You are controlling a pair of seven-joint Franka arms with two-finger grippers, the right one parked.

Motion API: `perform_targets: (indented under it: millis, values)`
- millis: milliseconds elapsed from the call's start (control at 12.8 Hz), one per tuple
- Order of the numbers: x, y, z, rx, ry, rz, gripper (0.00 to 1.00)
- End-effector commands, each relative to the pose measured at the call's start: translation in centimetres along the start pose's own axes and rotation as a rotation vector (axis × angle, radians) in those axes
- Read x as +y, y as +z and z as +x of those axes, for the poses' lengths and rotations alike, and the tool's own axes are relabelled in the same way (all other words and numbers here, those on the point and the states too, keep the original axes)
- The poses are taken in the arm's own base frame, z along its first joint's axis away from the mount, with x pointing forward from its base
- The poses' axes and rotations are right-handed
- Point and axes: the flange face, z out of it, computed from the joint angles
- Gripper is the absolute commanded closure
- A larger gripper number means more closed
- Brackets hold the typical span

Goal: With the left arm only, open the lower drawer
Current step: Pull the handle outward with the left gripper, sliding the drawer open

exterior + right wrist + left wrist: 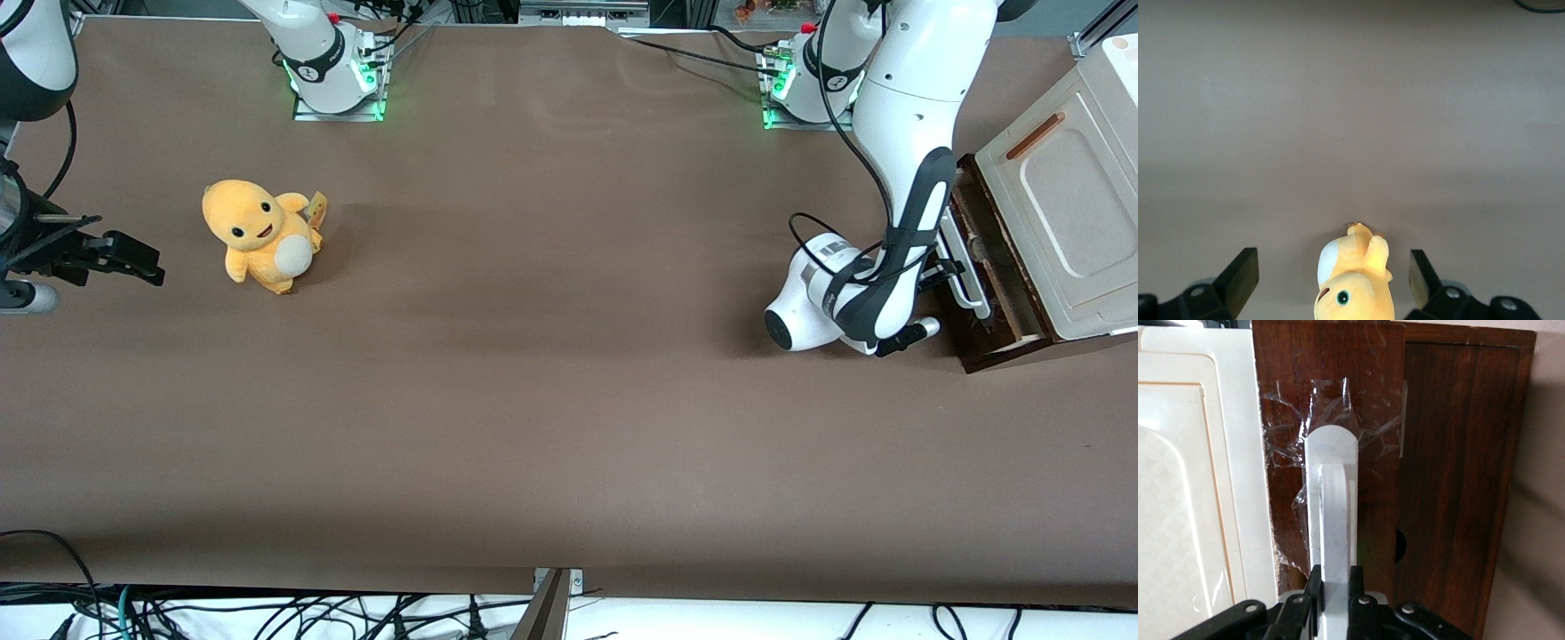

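The gripper is closed on the white bar handle of the lower drawer; in the wrist view a black finger presses each side of the bar, with no gap showing. In the front view the gripper sits low, directly in front of the drawer, at the working arm's end of the table, and the left arm reaches down to it from above.

The step in hand appears to be the pull. It is best made straight out along the drawer's run, level with the table, keeping the fingers square on the bar so that it cannot twist or slip. A slow, even draw should keep the cabinet from being dragged along; any sideways pull is likely to jam the drawer.

The drawer looks shallow, with a dark brown wooden front. Its front stands proud of the cabinet, and a strip of interior shows between the two, so it is judged partly open. Clear tape, crinkled, lies over the wood around the handle's rounded end. A cream panel with a small orange-brown handle sits above the drawer.

Toward the parked arm's end lies a yellow plush toy, well apart from the work.
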Motion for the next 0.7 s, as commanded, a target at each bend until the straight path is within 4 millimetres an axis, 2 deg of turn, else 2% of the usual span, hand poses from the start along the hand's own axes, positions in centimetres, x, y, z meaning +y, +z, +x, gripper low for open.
perform_targets:
  millis: [0,625]
  values:
    - [-0.7,-1.4,-0.8,-0.039,-0.007,-0.002,0.94]
    - [-1.0,-2.5,-1.1,-0.051,-0.010,-0.013,0.94]
